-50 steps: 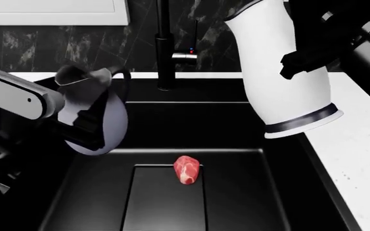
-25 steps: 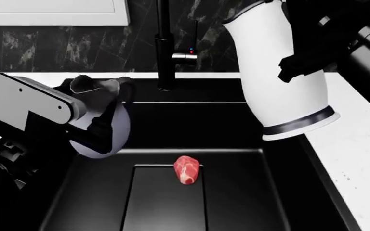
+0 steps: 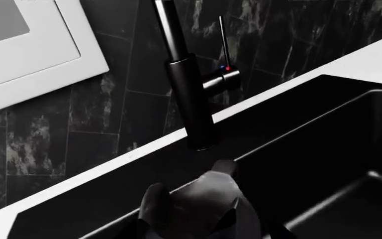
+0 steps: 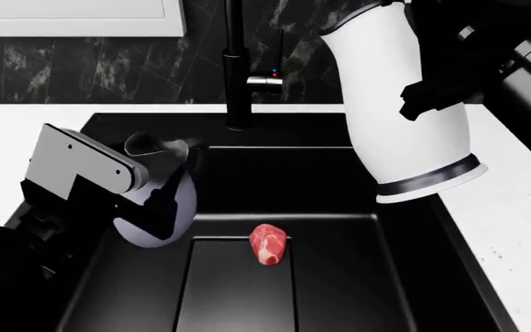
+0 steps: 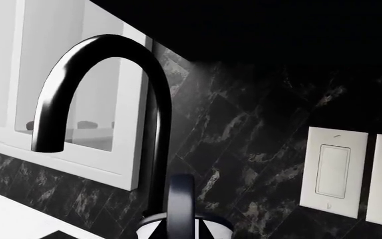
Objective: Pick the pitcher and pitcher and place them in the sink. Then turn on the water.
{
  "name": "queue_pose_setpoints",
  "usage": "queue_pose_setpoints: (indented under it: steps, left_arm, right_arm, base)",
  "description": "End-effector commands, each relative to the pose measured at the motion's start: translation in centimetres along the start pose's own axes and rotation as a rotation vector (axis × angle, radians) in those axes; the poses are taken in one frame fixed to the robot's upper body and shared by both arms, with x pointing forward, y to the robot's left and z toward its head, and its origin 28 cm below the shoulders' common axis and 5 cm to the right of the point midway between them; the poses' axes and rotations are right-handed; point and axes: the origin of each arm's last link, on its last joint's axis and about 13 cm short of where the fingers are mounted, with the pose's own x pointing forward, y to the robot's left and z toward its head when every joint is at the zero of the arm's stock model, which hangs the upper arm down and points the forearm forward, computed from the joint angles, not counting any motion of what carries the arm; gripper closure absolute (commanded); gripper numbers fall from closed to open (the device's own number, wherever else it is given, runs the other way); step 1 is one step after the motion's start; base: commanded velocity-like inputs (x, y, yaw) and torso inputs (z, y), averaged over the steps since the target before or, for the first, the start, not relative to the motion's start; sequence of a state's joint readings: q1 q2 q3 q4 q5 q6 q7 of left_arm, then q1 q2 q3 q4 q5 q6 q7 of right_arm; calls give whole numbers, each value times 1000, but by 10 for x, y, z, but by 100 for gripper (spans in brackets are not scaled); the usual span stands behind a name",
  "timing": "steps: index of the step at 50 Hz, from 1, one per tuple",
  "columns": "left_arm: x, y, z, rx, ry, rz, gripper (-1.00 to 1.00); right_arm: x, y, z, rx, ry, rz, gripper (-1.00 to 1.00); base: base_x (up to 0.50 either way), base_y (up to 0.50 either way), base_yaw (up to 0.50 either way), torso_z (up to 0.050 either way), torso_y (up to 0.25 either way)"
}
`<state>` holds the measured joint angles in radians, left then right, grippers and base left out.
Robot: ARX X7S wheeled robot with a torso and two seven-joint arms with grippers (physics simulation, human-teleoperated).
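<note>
The squat blue-grey pitcher [image 4: 155, 220] hangs tilted inside the left part of the black sink [image 4: 339, 187], with my left gripper [image 4: 161, 202] shut on it. In the left wrist view its dark neck [image 3: 201, 199] sits just below the faucet base. The taller white pitcher [image 4: 399, 104], with a black base band, is held tilted above the sink's right edge by my right gripper [image 4: 424, 93], shut on its handle side. Its handle [image 5: 181, 209] rises close in the right wrist view. No water shows at the faucet.
A black faucet [image 4: 236, 62] with a thin lever handle [image 4: 265, 80] stands behind the sink. A red piece of meat [image 4: 267, 243] lies on the sink floor. White counter [image 4: 514, 207] flanks the basin; wall switches [image 5: 334, 169] sit on the dark backsplash.
My left arm has carried the blue-grey pitcher down and to the right, lower into the sink. The white pitcher has barely shifted.
</note>
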<state>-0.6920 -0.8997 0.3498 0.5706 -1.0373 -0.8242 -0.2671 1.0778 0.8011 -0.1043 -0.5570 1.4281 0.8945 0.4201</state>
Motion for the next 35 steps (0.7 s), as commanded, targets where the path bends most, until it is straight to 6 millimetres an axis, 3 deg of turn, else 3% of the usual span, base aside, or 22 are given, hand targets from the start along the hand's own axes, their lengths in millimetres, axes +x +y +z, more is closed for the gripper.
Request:
queue_pose_setpoints:
  steps: [1, 16, 35]
  left_arm:
    - [1, -25, -42, -173, 91, -2, 100]
    - [1, -34, -69, -205, 150, -6, 100]
    - [-1, -46, -87, -234, 273, -68, 100]
  right_arm:
    - [0, -5, 10, -23, -57, -42, 100]
    - [1, -4, 9, -21, -59, -38, 100]
    - [0, -4, 7, -12, -55, -33, 100]
  base:
    - [0, 0, 15, -12, 0]
    - [-1, 10, 19, -14, 1]
    - [-3, 18, 25, -19, 0]
